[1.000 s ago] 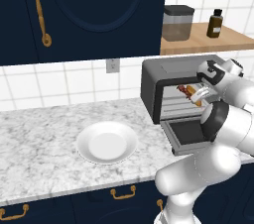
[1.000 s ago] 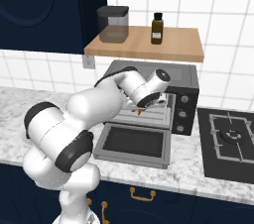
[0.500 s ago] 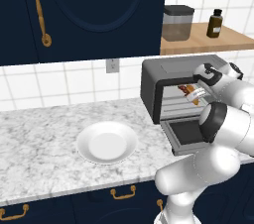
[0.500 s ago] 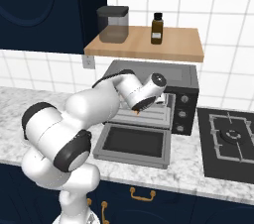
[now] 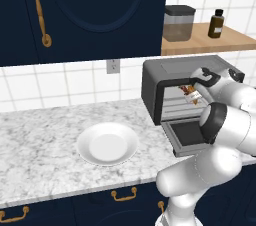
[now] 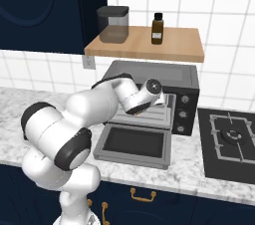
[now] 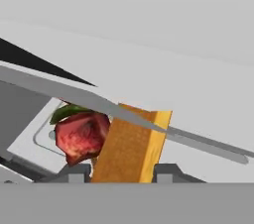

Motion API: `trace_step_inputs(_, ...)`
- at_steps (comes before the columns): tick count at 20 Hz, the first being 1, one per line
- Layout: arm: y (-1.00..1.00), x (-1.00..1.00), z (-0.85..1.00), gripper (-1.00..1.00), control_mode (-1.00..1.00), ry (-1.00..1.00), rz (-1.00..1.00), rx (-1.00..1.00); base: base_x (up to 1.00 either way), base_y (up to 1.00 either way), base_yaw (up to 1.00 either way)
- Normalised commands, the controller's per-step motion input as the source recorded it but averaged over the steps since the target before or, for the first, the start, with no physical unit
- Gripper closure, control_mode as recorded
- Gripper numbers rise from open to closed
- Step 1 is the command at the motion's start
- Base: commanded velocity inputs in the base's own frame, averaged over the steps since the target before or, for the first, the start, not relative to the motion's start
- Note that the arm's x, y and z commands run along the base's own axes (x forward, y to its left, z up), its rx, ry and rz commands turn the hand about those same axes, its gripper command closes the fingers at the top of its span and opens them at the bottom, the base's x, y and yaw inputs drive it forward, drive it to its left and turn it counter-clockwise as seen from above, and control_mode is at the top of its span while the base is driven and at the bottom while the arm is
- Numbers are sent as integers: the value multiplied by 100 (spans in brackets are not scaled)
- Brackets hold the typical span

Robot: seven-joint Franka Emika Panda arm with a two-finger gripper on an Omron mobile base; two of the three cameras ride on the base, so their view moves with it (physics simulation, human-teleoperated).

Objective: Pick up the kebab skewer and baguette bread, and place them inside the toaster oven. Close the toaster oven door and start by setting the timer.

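Note:
The toaster oven (image 5: 162, 77) (image 6: 164, 72) stands on the counter under a wooden shelf. Its door (image 5: 189, 133) (image 6: 132, 142) lies folded down flat, and the knobs (image 6: 183, 107) sit on its right side. My gripper (image 5: 195, 98) (image 7: 121, 173) reaches into the oven's mouth just above the rack and is shut on the baguette bread (image 5: 188, 90). In the hand view the tan bread rises between my fingertips, beside the skewer's (image 7: 82, 136) red chunk and a green bit. The baguette bread is in view.
A white plate (image 5: 107, 144) lies on the marble counter left of the oven. The shelf (image 6: 174, 45) above holds a jar (image 6: 113, 24) and a brown bottle (image 6: 157, 28). A gas hob (image 6: 229, 139) is right of the oven. Dark cabinets hang overhead.
The hand has eased a little further into the oven's mouth, with the baguette bread still in its grip. Nothing else has moved.

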Motion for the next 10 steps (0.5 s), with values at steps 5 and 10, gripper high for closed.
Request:
trace_step_inputs(5,0,54,0,100,-100,-3,0,4,0,0,0)
trace_step_inputs(10,0,47,-1,100,-100,-4,0,3,0,0,0)
